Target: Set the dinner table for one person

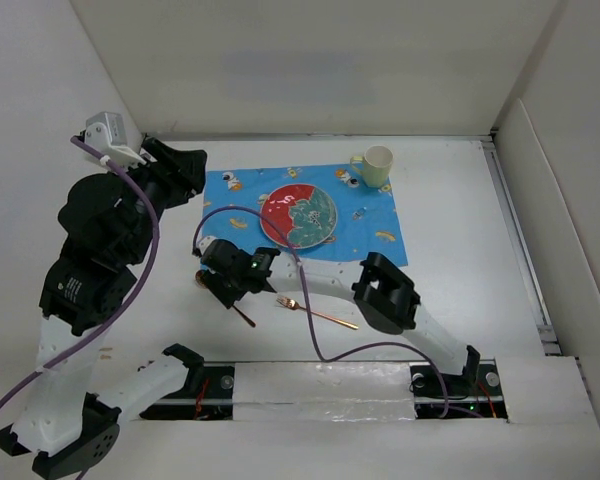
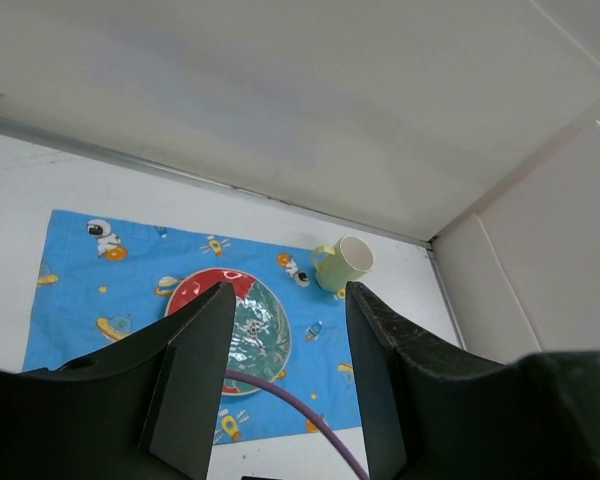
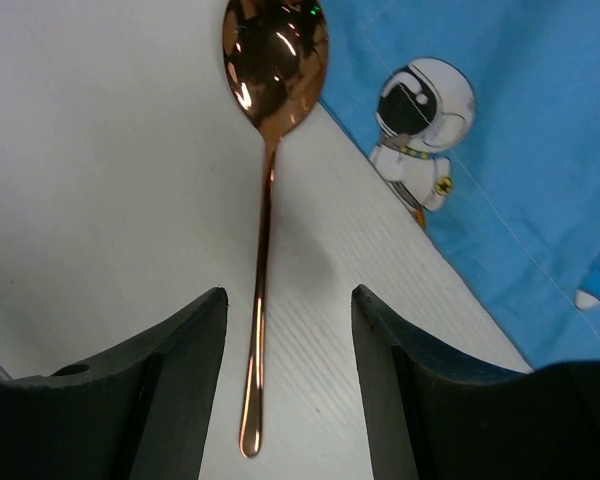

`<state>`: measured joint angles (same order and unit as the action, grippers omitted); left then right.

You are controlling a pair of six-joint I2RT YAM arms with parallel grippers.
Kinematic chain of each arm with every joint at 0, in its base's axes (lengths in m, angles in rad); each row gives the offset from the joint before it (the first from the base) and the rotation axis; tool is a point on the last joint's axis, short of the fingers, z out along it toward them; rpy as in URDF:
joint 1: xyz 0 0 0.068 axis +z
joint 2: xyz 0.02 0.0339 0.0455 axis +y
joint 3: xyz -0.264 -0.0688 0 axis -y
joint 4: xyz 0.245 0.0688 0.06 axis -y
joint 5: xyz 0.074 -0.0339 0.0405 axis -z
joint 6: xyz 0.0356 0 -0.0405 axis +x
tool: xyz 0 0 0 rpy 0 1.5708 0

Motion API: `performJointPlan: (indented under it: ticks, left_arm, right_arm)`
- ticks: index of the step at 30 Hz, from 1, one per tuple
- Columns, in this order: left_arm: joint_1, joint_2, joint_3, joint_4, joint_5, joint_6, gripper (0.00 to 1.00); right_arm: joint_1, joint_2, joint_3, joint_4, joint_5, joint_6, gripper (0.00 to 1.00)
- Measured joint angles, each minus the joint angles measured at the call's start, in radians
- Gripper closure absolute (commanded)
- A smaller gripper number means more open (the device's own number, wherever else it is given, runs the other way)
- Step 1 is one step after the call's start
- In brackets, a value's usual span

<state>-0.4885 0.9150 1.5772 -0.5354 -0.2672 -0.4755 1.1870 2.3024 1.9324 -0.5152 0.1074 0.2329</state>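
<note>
The white dinner table [image 1: 460, 260] fills the middle of the overhead view, and a blue cartoon cloth [image 1: 380, 228] at its centre bears a red-and-green plate [image 1: 298, 217]. Lower left of the cloth, the right gripper [image 3: 288, 300] has its fingers parted either side of a copper spoon [image 3: 265, 200] that lies on the table, unclamped. At upper left, the left gripper [image 2: 285, 290] is parted and holds nothing.
</note>
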Motion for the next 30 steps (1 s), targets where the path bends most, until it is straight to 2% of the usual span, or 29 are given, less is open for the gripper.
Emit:
performJointPlan:
  ticks: [6,9,11,13,20,24,29,30]
  left_arm:
    - [0.000,0.006,0.000,-0.008,0.002,0.012,0.55]
    - [0.000,0.006,0.000,-0.008,0.001,0.019,0.55]
    - [0.000,0.005,0.000,-0.008,0.001,0.022,0.55]
    - [0.000,0.002,-0.001,-0.008,-0.001,0.026,0.55]
    - [0.000,-0.019,-0.016,-0.012,-0.027,0.040,0.55]
    - [0.000,-0.016,-0.016,-0.012,-0.044,0.054,0.55]
    - [0.000,0.011,-0.016,-0.012,-0.045,0.059,0.55]
    - [0.000,0.021,-0.016,-0.012,-0.040,0.059,0.55]
  right_arm:
    - [0.019,0.139,0.160,-0.045,0.031,-0.006,0.47]
    - [0.024,0.156,0.185,-0.048,0.046,-0.009,0.62]
    - [0.030,0.160,0.186,-0.048,0.063,-0.008,0.78]
    - [0.037,0.161,0.185,-0.046,0.079,-0.003,1.00]
    - [0.071,0.159,0.182,-0.047,0.147,0.016,1.00]
    - [0.058,0.114,0.161,-0.061,0.122,0.039,1.00]
    - [-0.074,-0.095,0.040,-0.026,0.058,0.077,1.00]
    - [-0.139,-0.177,-0.011,-0.026,0.058,0.078,1.00]
